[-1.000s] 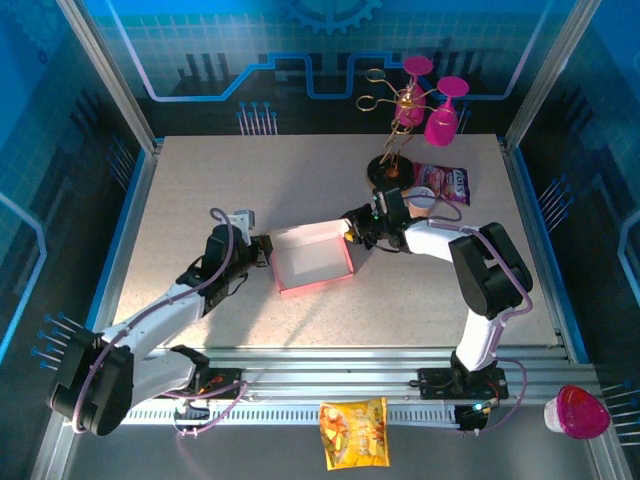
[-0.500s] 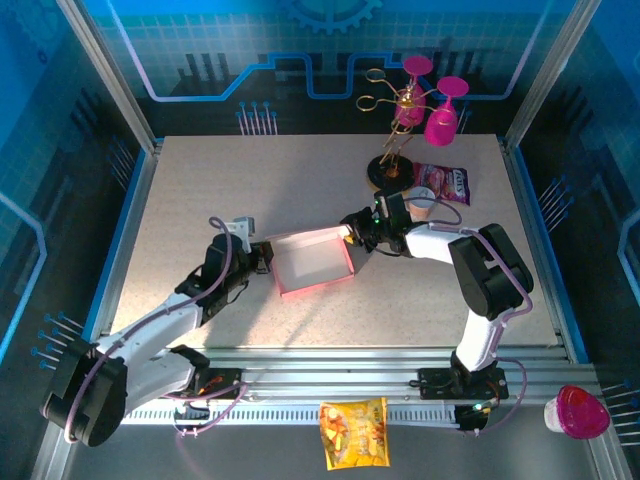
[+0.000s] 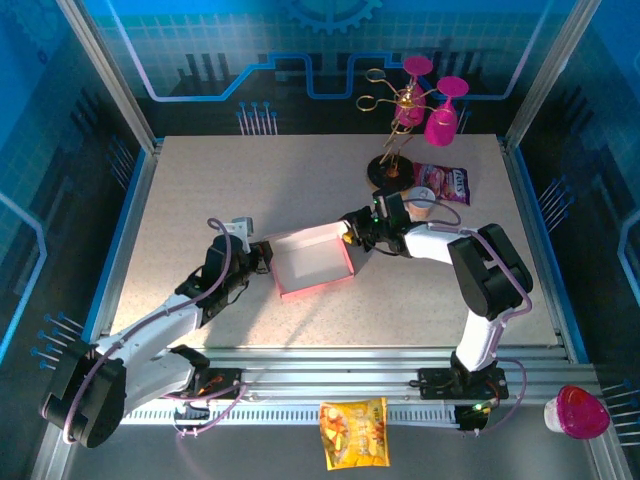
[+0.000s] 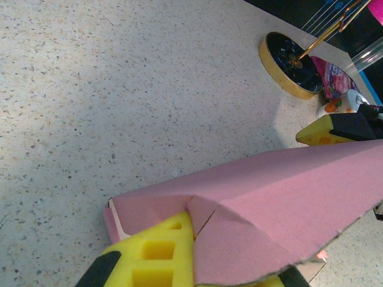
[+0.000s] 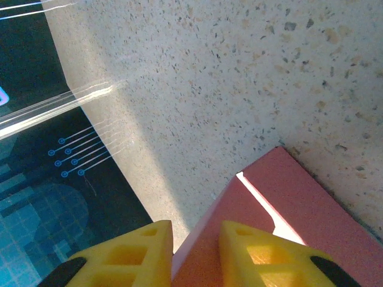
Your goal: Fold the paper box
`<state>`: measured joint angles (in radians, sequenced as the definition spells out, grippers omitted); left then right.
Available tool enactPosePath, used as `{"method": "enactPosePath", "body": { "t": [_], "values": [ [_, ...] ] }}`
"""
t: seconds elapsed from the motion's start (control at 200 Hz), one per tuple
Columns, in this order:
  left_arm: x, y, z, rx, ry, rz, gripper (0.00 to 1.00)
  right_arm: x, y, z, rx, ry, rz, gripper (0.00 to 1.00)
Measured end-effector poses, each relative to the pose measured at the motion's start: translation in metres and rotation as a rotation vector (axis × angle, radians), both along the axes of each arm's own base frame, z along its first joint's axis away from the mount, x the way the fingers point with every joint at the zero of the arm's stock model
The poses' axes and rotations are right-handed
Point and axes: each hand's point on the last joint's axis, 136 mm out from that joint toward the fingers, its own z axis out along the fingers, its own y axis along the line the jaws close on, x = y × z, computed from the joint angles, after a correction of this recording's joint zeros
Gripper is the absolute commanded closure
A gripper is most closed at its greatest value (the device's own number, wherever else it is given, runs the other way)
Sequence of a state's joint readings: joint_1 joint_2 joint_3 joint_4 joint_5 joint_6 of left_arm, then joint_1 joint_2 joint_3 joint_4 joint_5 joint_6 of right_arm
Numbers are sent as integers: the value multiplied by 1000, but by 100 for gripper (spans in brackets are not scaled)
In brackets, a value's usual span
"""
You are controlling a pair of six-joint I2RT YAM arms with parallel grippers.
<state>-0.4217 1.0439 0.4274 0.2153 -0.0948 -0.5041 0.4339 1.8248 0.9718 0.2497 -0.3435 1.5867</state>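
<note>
While my left gripper (image 3: 262, 255) clamps the left wall of the shallow pink thin-cardboard paper box (image 3: 313, 262), my right gripper (image 3: 349, 233) straddles its far right corner.

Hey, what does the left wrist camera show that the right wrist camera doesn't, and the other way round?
Left wrist view adds: a stand's round gold-rimmed base, a pink snack bag beside it, and a yellow finger of the right gripper at the box's far end. Right wrist view adds: the dark blue circuit-pattern wall panel past the table's edge. Both share the paper box, the speckled table, and yellow jaws around a box wall, the left gripper in its own view.
</note>
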Motion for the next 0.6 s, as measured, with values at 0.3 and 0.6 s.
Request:
{"method": "enactPosePath", "body": {
  "t": [0.3, 0.6],
  "values": [
    [2, 2, 1, -17, 1, 25, 100, 0, 3, 0, 7, 31, -30, 69],
    [3, 2, 1, -33, 3, 37, 100, 6, 6, 1, 47, 52, -94, 67]
  ]
}}
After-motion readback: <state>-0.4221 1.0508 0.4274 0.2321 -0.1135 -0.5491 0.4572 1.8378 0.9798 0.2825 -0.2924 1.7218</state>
